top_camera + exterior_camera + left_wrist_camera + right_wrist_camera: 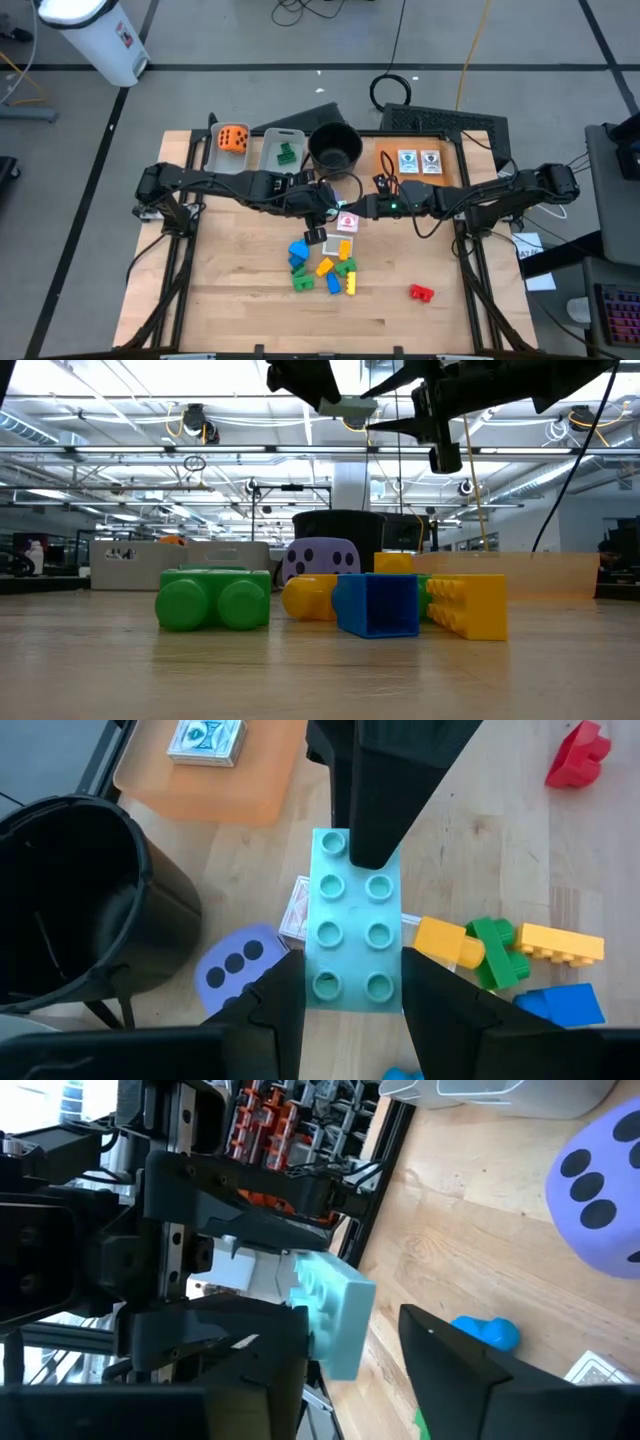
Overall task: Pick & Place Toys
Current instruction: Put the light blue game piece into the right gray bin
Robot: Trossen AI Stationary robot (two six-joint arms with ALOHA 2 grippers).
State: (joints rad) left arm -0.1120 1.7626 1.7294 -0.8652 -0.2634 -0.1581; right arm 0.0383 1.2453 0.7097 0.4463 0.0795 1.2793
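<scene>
Two hands meet above the desk (pixel 240 310): the left hand (pixel 345 982) grips a pale teal block (pixel 352 925) while the right hand (pixel 350 1355), half closed, straddles it. Releasing early could drop it onto the purple die (pixel 238 967).

Grey floor (pixel 250 40) w/ cables, white bin (pixel 95 35), ceiling lights (pixel 90 420)

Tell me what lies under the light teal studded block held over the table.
Under the light teal studded block: a white-edged picture card, partly covered, beside a purple die. The card's picture is hidden.
</scene>
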